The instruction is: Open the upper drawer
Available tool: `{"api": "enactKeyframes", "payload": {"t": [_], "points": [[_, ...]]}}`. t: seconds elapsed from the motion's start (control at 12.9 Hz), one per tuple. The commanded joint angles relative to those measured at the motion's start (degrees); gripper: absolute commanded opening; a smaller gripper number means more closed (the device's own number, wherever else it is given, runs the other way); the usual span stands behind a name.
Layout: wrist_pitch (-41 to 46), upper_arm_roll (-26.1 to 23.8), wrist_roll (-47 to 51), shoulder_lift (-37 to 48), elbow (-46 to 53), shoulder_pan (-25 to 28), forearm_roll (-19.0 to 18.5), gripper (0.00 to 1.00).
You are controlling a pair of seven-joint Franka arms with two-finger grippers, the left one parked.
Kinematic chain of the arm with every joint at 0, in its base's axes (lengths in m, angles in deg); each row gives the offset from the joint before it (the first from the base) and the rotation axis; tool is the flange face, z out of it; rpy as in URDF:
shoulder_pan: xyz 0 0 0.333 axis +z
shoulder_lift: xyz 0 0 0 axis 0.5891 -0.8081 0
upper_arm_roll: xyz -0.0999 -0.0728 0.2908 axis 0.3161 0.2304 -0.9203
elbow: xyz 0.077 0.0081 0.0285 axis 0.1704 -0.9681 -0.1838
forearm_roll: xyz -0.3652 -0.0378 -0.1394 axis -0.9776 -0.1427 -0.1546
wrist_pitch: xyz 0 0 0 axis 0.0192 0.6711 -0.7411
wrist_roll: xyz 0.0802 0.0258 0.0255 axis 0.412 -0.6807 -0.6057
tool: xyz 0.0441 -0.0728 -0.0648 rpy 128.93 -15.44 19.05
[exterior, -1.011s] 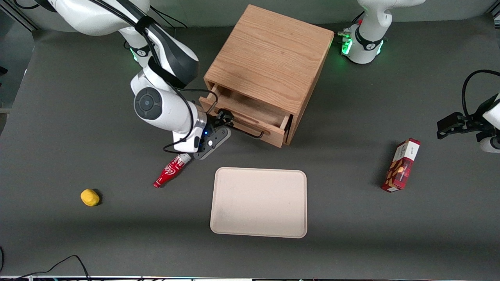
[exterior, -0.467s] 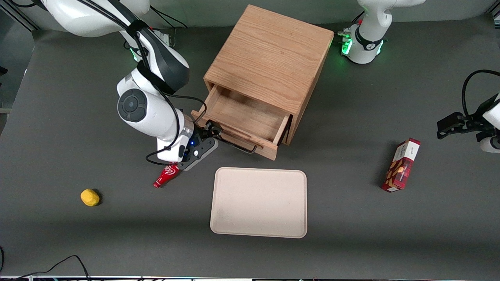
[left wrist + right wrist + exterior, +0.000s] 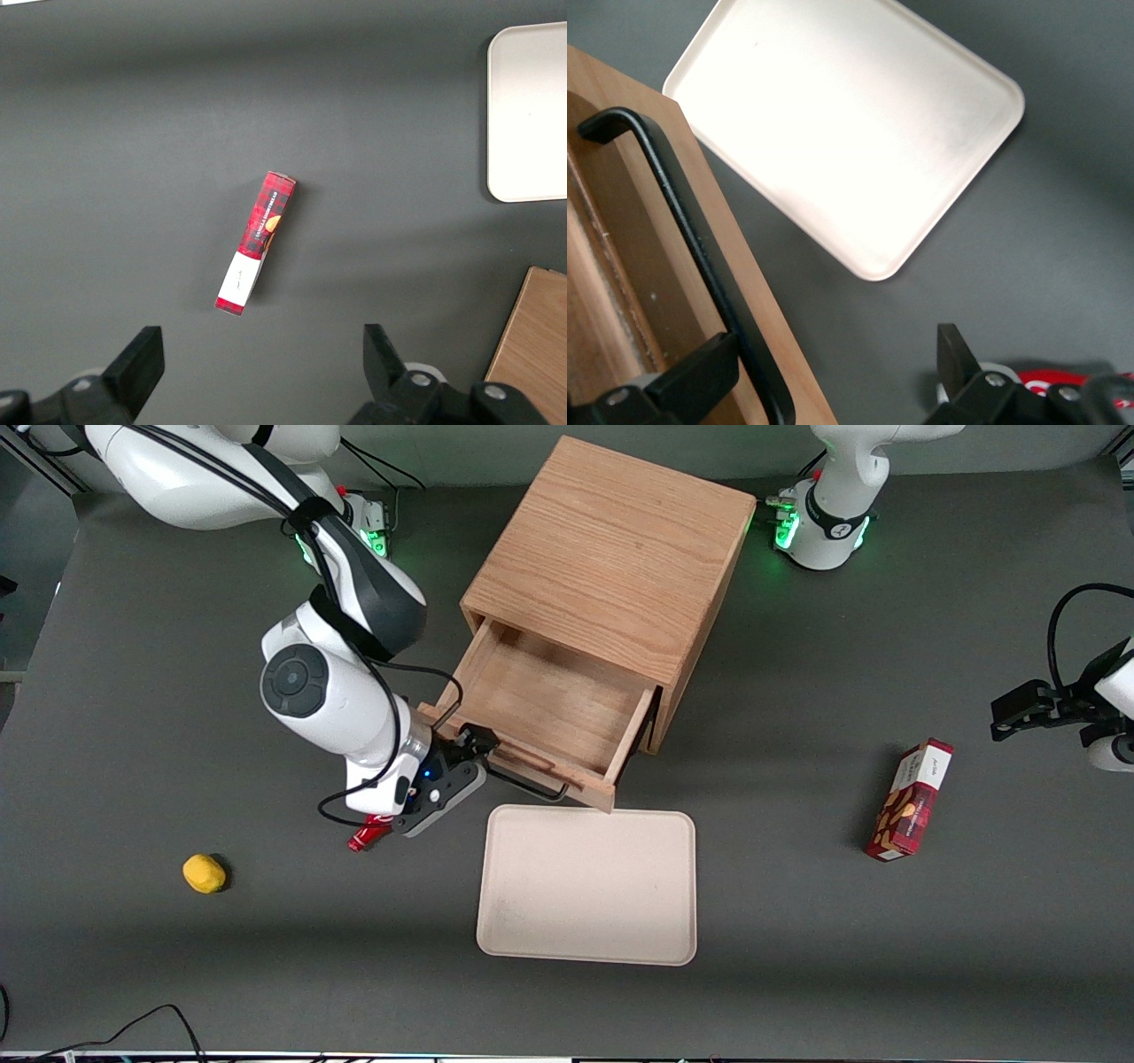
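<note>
The upper drawer of the light oak cabinet stands pulled well out, and its bare wooden inside shows. Its thin black bar handle runs along the drawer front nearest the front camera. My right gripper is at the handle's end toward the working arm. It is open, with one finger hooked against the handle and the other finger apart over the table. The lower drawer is hidden under the upper one.
A cream tray lies just in front of the open drawer, almost touching its front; it also shows in the right wrist view. A red bottle lies under my wrist. A yellow lump and a red box lie farther off.
The upper drawer has slid steadily farther out toward the front camera, drawn by my gripper at its handle. The arm now covers most of the red bottle.
</note>
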Motion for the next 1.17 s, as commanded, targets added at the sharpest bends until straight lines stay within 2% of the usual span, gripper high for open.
{"api": "enactKeyframes", "payload": {"t": [0.0,0.39,0.62,0.78,1.09], "points": [[0.4,1.8,-3.4,-2.0,3.7,0.7,-1.8,1.0],[0.4,4.7,-7.0,-2.0,5.0,0.7,-2.3,1.0],[0.8,4.8,-7.0,-2.0,5.7,0.7,-1.6,1.0],[2.3,4.7,-2.7,-1.3,5.7,0.8,0.3,1.0],[11.0,4.1,11.1,1.9,9.2,0.8,5.3,1.0]]}}
